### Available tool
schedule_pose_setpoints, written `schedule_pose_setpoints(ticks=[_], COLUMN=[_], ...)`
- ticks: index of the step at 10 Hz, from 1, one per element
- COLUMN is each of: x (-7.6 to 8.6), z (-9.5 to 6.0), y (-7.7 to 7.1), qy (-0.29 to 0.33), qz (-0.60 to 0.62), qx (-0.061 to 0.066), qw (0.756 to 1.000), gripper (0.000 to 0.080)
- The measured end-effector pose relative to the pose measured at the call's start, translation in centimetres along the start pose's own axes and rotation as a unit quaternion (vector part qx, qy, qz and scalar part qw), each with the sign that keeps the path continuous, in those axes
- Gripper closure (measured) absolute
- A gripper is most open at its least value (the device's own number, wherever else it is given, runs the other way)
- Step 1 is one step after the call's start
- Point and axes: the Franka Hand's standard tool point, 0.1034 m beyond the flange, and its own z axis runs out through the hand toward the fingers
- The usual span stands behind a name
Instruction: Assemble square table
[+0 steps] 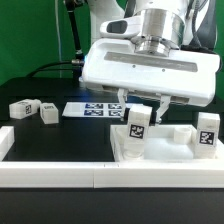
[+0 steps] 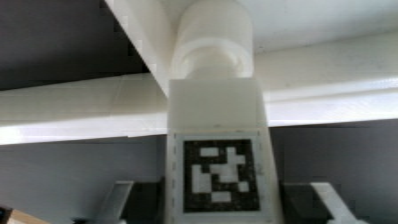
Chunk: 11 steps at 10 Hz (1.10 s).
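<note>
Black bench point(image 1: 60, 135): one tray top point(image 1: 168, 150), four legs point(image 1: 48, 113); claw point(image 1: 145, 106) closed, holding one upright leg point(image 1: 138, 124).

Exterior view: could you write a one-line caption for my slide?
Franka gripper, jaws closed, holding an upright tagged leg on the white square tabletop.

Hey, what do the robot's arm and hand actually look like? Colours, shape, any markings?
The arm is white, with a grey metallic cylindrical section at the wrist. The hand has a wide, boxy white body with rounded edges. Two short, narrow fingers that look grey stick out beneath it. No logos or markings can be made out on either, and no sleeve covers the arm.
</note>
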Motion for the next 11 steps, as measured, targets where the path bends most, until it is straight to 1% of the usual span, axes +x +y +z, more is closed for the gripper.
schedule_pose_setpoints(ticks=[1,2,3,4,5,6,11], x=[0.00,0.00,-0.01,-0.01,0.00,0.00,0.11], z=[0.00,0.00,0.00,0.00,0.00,0.00,0.03], y=[0.01,0.02,0.02,0.02,0.02,0.02,0.07], qy=[0.000,0.000,0.000,0.000,0.000,0.000,-0.002], qz=[0.000,0.000,-0.001,-0.002,-0.002,-0.004,-0.009], qx=[0.000,0.000,0.000,0.000,0.000,0.000,0.000], qw=[1.000,1.000,1.000,1.000,1.000,1.000,1.000], gripper=[0.0511,0.0285,0.0285,0.0192,0.0163,0.0151,0.0150])
